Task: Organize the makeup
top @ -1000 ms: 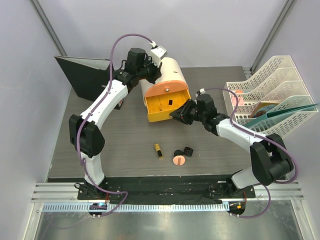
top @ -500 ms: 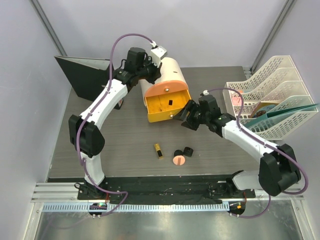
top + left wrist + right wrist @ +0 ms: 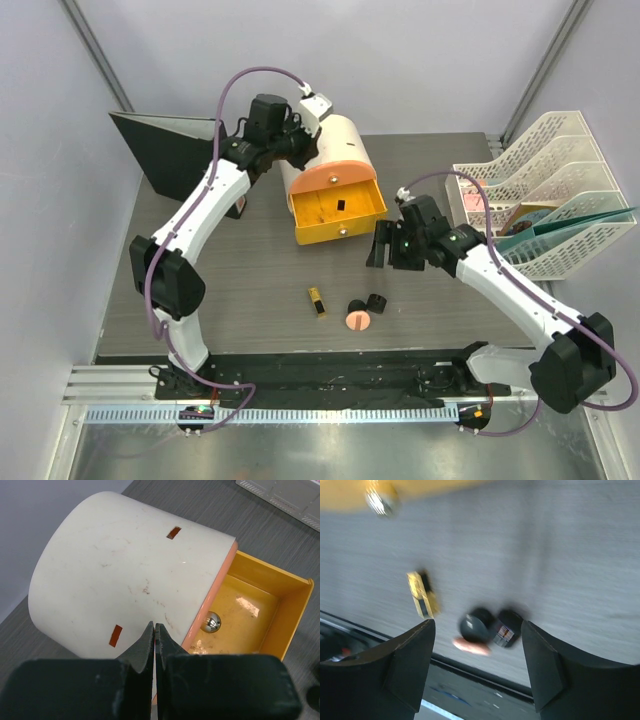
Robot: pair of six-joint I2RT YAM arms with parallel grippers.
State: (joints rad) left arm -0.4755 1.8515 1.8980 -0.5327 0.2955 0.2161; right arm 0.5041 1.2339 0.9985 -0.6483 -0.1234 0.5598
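Note:
A black-gold lipstick, two small black jars and a round pink compact lie on the table's near middle. In the right wrist view the lipstick, the jars and the compact show blurred between the fingers. My right gripper is open and empty, above the table between the drawer and these items. My left gripper is shut and empty, above the top of the cream-and-orange box. The box's yellow drawer stands pulled open, with one small dark piece inside.
A white file rack with folders stands at the right. A black panel leans at the back left. The table's front edge carries a black strip. A metal knob shows on the box front above the drawer.
My right gripper has pulled back from the drawer front, moving right and toward the near side. The drawer stays open. My left arm has hardly moved.

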